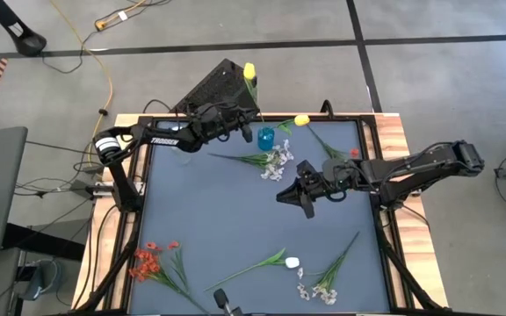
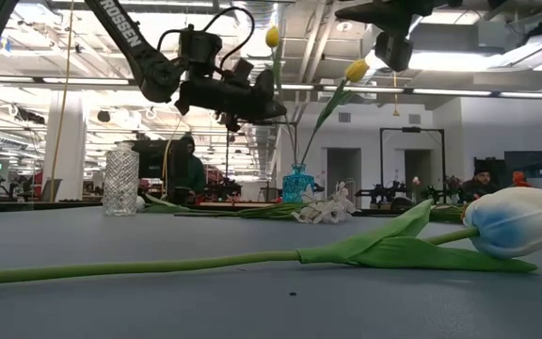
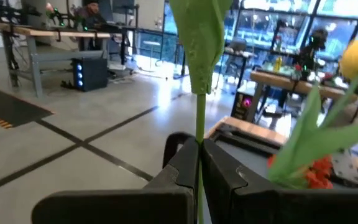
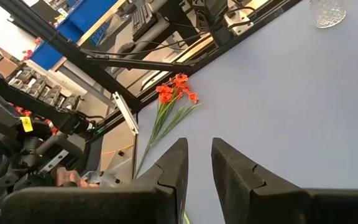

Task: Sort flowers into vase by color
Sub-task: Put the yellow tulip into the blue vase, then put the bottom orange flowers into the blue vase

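My left gripper (image 1: 246, 123) is shut on a yellow-budded flower (image 1: 249, 70) just above the small blue vase (image 1: 266, 137) at the table's far edge. In the low view the bud (image 2: 272, 36) stands high and the stem runs down toward the blue vase (image 2: 297, 183). A second yellow flower (image 1: 301, 120) stands in that vase, leaning right. My right gripper (image 1: 307, 198) hovers open over the table's middle right, touching nothing. A white-budded flower (image 1: 291, 262), red flowers (image 1: 148, 260) and whitish sprigs (image 1: 276, 163) (image 1: 324, 285) lie flat on the table. My left gripper pinches the yellow flower's green stem (image 3: 199, 155) between its two fingers (image 2: 252, 105), well below the bud. The fingers come level from the table's left and lie across the stem. The flower stands about upright, its bud above the fingers and its lower stem reaching down at the blue vase.
A clear cut-glass vase (image 2: 120, 179) stands on the far left of the table, under my left arm. A dark slanted panel (image 1: 220, 86) sits beyond the far edge. Wooden rails border the dark mat (image 1: 218, 211), which is bare in its middle.
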Available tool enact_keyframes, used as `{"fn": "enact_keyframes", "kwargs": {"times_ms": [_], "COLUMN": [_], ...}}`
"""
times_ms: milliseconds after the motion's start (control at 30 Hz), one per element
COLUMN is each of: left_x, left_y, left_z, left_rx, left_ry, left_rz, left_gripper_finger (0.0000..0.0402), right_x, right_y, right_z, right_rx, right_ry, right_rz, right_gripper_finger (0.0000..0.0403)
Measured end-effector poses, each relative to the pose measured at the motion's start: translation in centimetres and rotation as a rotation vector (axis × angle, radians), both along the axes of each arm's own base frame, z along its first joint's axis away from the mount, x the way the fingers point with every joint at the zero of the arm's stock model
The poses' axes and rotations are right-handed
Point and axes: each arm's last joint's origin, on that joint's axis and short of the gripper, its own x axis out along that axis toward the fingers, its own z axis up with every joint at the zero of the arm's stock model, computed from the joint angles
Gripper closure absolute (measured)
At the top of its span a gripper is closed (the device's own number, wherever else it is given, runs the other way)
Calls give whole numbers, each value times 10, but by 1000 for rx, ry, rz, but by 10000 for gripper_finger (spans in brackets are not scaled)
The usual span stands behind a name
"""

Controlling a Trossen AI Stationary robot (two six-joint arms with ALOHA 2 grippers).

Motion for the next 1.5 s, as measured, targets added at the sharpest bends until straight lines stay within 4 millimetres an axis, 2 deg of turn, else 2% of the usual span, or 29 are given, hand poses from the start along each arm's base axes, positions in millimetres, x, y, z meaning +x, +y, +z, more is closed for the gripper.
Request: {"fn": "enact_keyframes", "kwargs": {"times_ms": [333,500,700,900,1033,1300,1500], "left_x": [1,0,7,17,19,15,9], "left_y": [-1,-2,-6,-7,-10,-30,-56], "left_z": [-9,-17,-11,2,14,43,67], "left_rx": [-50,-94,-155,-227,-232,-244,-306], "left_ry": [77,154,237,493,650,954,1070], "left_rz": [15,6,-52,-96,-138,-320,-521], "left_gripper_finger": [391,346,271,215,195,191,191], "right_x": [0,0,0,-1,-1,-2,-2], "right_y": [0,0,0,1,1,2,2], "right_z": [0,0,-1,-2,-2,-4,-4], "right_rx": [1,8,8,8,8,-10,-26], "right_ry": [1,2,14,20,21,41,39], "right_rz": [0,6,8,30,37,72,78], "right_gripper_finger": [303,305,306,306,306,306,306]}}
